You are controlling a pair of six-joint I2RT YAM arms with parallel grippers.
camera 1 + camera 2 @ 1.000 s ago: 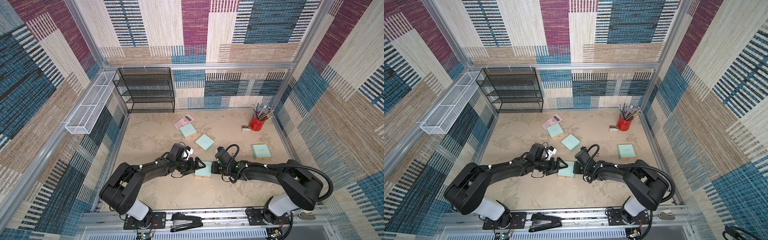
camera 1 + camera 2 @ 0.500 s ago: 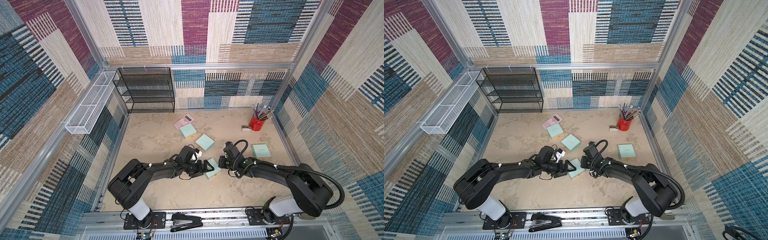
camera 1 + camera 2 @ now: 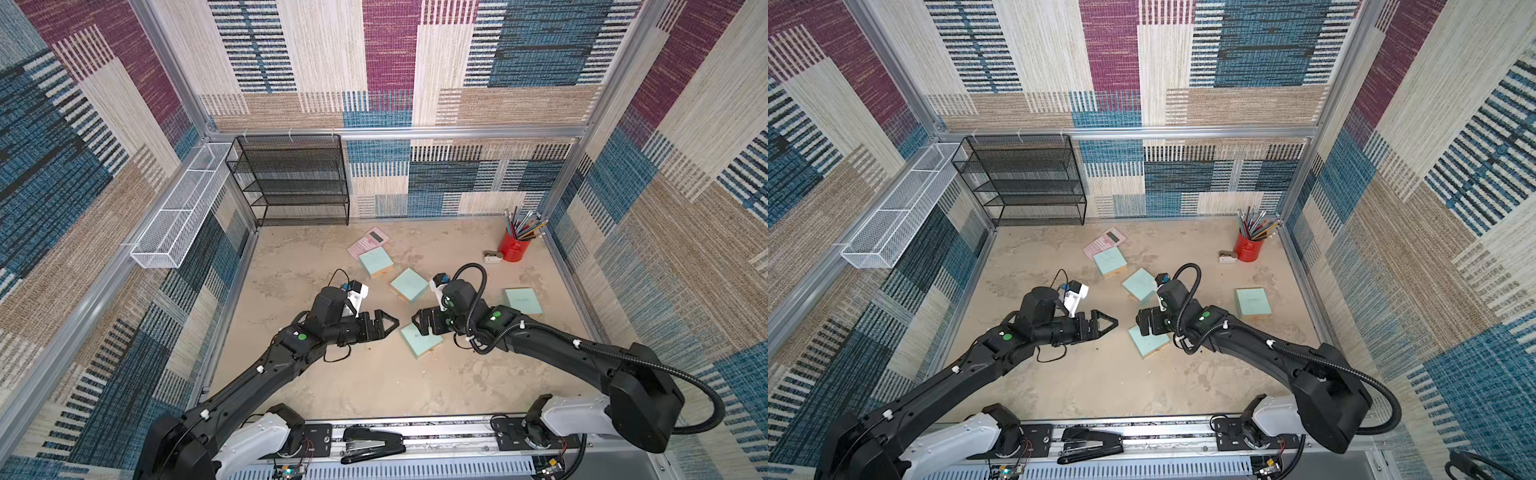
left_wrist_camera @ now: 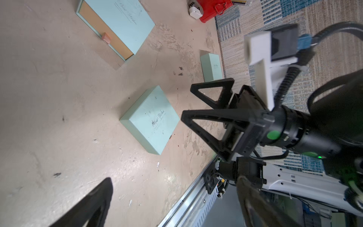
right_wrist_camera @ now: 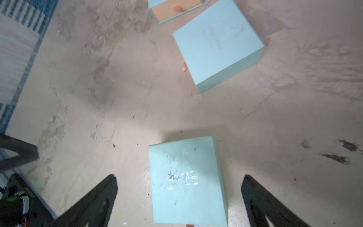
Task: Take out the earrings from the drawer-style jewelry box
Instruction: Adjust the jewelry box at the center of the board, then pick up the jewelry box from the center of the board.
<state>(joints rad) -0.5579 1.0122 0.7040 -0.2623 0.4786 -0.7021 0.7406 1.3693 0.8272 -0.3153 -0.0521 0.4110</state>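
The drawer-style jewelry box [image 3: 420, 340] [image 3: 1148, 340] is a mint-green box lying flat on the floor, its drawer pushed in. My right gripper [image 3: 417, 323] [image 5: 178, 196] is open and is held above the box [image 5: 186, 180], clear of it. My left gripper [image 3: 392, 323] [image 4: 172, 204] is open and empty, just left of the box [image 4: 151, 119]. Its tips point at the right gripper [image 4: 187, 101]. Tiny pale specks [image 4: 158, 164] [image 5: 124, 222] that look like earrings lie on the floor beside the box.
Three more mint-green boxes [image 3: 376, 262] [image 3: 409, 284] [image 3: 523, 301] lie behind. A pink calculator [image 3: 368, 241], a red pencil cup [image 3: 514, 248] and a black mesh shelf [image 3: 291, 183] stand at the back. A white wire basket [image 3: 178, 208] hangs left. A stapler [image 3: 372, 444] sits on the front rail.
My right gripper was shut at the box and has opened, leaving the box flat on the floor. The box shifted a little to the right. My left gripper has drawn back to the left.
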